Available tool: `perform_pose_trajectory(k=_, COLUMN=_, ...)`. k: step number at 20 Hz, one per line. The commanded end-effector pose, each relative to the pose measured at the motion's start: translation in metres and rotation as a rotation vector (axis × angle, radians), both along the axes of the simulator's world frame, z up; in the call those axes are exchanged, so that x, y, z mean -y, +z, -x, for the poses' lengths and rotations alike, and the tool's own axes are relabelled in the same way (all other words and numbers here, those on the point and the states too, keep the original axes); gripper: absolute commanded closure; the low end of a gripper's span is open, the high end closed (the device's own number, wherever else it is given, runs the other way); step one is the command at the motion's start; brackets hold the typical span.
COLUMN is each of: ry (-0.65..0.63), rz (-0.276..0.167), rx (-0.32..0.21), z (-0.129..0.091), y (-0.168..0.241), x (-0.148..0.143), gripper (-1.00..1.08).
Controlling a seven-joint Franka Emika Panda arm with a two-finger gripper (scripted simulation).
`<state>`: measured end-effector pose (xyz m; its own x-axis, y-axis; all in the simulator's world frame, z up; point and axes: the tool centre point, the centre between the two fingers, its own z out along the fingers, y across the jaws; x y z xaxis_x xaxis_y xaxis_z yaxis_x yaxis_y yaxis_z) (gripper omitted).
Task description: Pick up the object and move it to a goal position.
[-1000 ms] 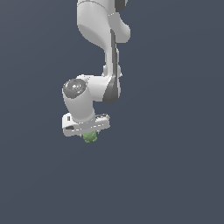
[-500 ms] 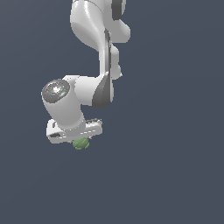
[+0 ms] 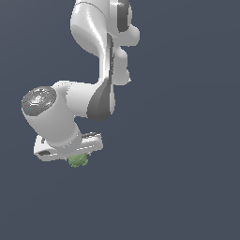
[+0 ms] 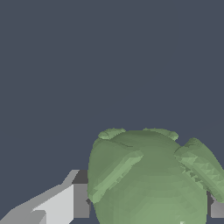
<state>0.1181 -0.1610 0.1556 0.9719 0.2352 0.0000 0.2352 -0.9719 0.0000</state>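
In the exterior view we see the white-grey Panda arm [image 3: 101,56] coming down from twelve o'clock, bending at a grey-banded elbow and ending in a fat wrist with a round grey cap [image 3: 39,101] at about nine o'clock of the picture. Under the wrist lies the white gripper bar [image 3: 68,147], tilted a little, its end toward the exterior view's right standing higher. The gripper [image 3: 77,158] points downward, and the green lumpy ball [image 3: 78,160] sits right beneath the bar, at roughly seven o'clock from the picture's centre, touching the hand's underside and much narrower than the bar. Only flat dark blue-grey background shows around and below it; we can make out no surface under the ball.

In the wrist view the ball [image 4: 148,179] fills the five-o'clock quarter, its ridged lobes plain. A grey-tipped white finger [image 4: 65,201] presses against one side of it, and a sliver of the other finger [image 4: 216,208] shows at the opposite side. We take the gripper to be clenched on the ball.
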Motion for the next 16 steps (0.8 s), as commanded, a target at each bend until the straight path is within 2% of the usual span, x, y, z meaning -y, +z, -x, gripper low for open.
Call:
perform_pose_trajectory(k=1, ry=0.0, rz=0.0, rx=0.0, z=-0.007, y=0.004, x=0.004, gripper=1.08)
perform_pose_trajectory(k=16, ry=0.0, rz=0.0, rx=0.0, z=-0.022, y=0.013, x=0.012, gripper=1.08)
